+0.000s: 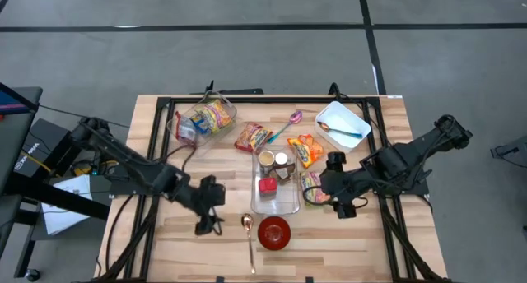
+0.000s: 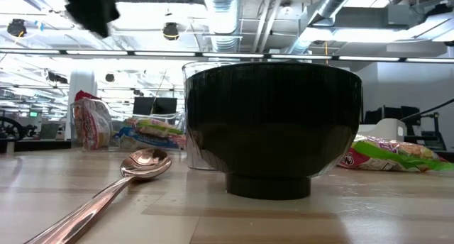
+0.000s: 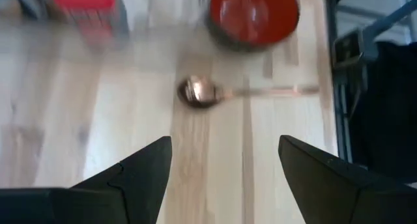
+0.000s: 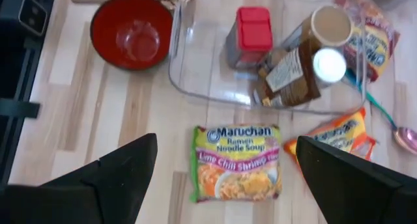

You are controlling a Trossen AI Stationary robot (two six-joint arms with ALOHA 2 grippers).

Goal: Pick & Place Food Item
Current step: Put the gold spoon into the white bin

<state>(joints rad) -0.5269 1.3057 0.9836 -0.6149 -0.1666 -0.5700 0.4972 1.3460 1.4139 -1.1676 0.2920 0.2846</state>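
Observation:
A green Maruchan ramen packet (image 4: 238,162) lies flat on the wood table, just right of a clear tray (image 1: 276,202). My right gripper (image 1: 328,187) hangs open above the packet, its fingers (image 4: 124,168) either side of it and clear of it. The tray holds a red-lidded container (image 4: 253,30) and jars (image 4: 326,28). My left gripper (image 1: 214,209) is open over bare wood to the left of a copper spoon (image 3: 199,92) and a red bowl (image 1: 274,232). In the left wrist view nothing lies between its fingers (image 3: 140,168).
An orange packet (image 1: 306,150), a red packet (image 1: 253,137) and a pink spoon (image 1: 290,121) lie beyond the tray. A clear tub of snack packets (image 1: 206,118) stands far left, a white container (image 1: 342,122) with a spoon far right. Bare wood lies at the near left.

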